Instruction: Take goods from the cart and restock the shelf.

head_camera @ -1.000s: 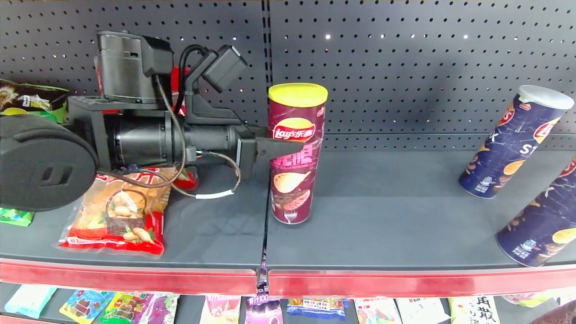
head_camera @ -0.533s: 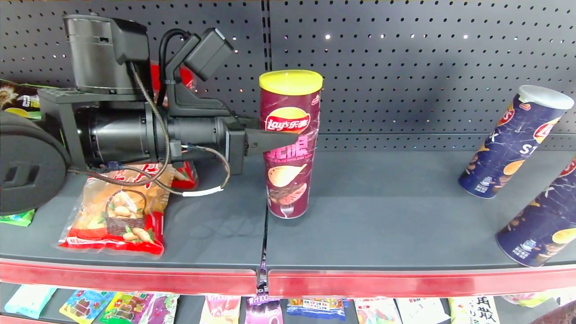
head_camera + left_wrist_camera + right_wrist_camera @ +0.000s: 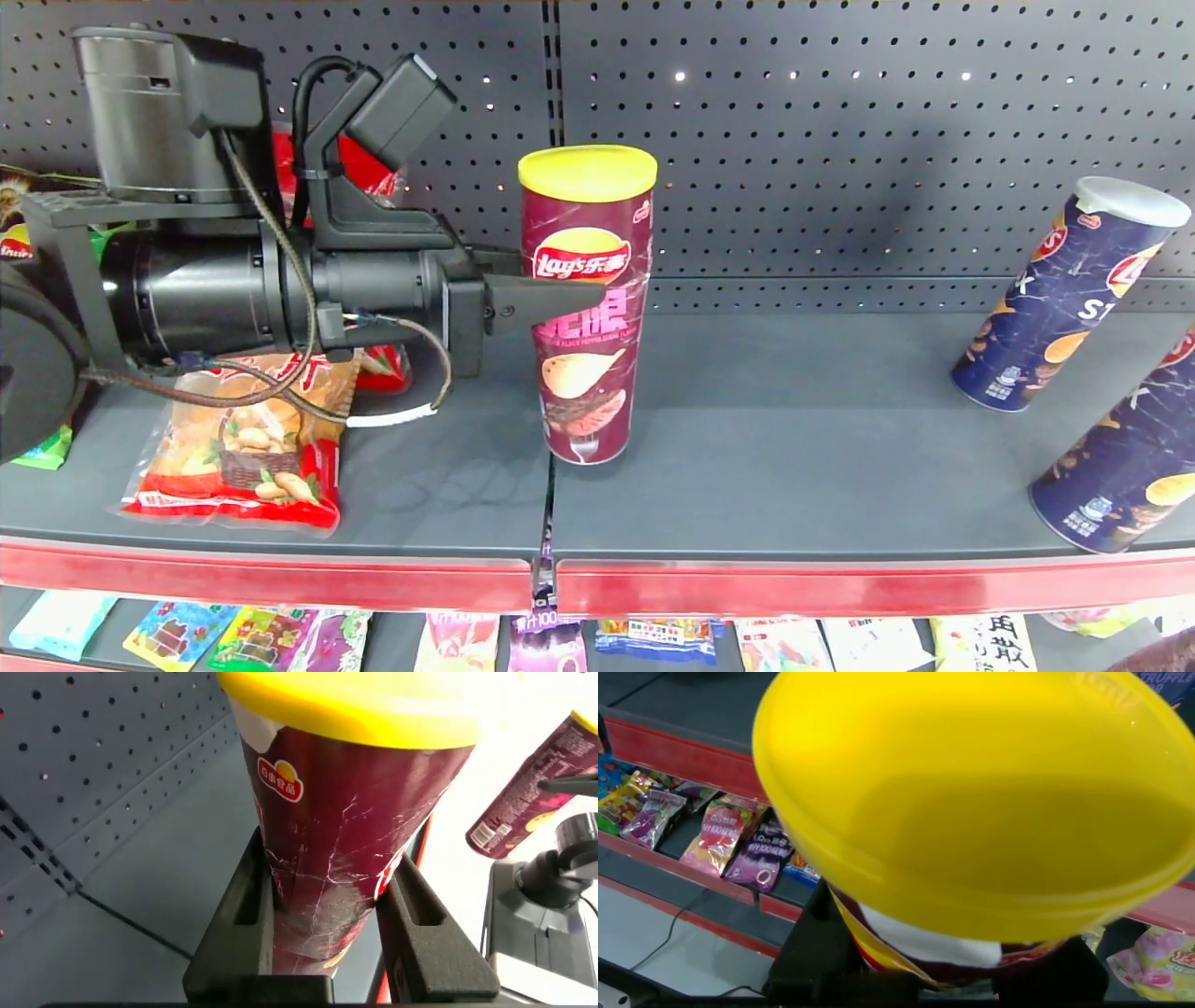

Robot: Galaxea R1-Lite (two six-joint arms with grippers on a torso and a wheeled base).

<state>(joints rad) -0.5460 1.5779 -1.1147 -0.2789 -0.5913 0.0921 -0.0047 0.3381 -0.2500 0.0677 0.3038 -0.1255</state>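
A maroon chip can (image 3: 583,373) with a yellow lid stands upright at the middle of the grey shelf (image 3: 794,448), its base at or just above the surface. My left gripper (image 3: 583,299) comes in from the left and is shut on the can's middle. In the left wrist view the two fingers (image 3: 252,896) clamp the can (image 3: 346,803). My right gripper (image 3: 943,966) is shut on a second yellow-lidded can (image 3: 971,793), below shelf level. That second can (image 3: 523,793) also appears far off in the left wrist view.
Two dark blue chip cans (image 3: 1064,299) (image 3: 1120,467) lean at the shelf's right end. A peanut bag (image 3: 243,439) lies under my left arm. The red shelf lip (image 3: 747,583) runs along the front, with snack packets (image 3: 280,639) on the shelf below.
My left arm has carried the maroon can to the left along the shelf, keeping it upright and gripped.
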